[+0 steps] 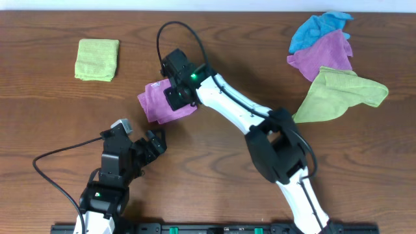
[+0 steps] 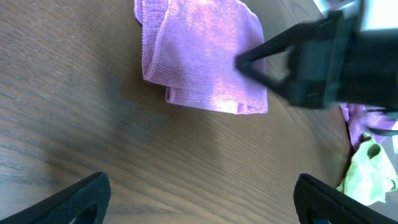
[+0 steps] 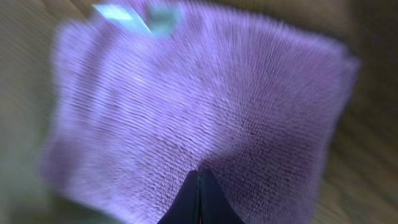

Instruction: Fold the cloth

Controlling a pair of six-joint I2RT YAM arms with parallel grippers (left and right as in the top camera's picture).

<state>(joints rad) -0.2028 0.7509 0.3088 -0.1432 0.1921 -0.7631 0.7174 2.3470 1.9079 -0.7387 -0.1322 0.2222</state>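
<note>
The cloth point(image 1: 155, 105) lies folded into a small lilac rectangle left of the table's centre. It fills the right wrist view point(image 3: 186, 93), with a pale tag point(image 3: 124, 14) at its far corner, and it shows at the top of the left wrist view point(image 2: 199, 56). My right gripper point(image 1: 177, 96) is shut, and its tip point(image 3: 199, 174) rests on top of the cloth; no fabric shows between the fingers. It also shows as a dark wedge point(image 2: 242, 62) on the cloth's right side. My left gripper point(image 1: 155, 143) stands open over bare wood point(image 2: 202, 186), a little in front of the cloth.
A folded lime-green cloth point(image 1: 97, 60) lies at the back left. At the back right is a heap of a blue cloth point(image 1: 318, 27), a second purple cloth point(image 1: 325, 55) and a lime-green cloth point(image 1: 338, 94). The right arm point(image 1: 234, 110) reaches across the middle.
</note>
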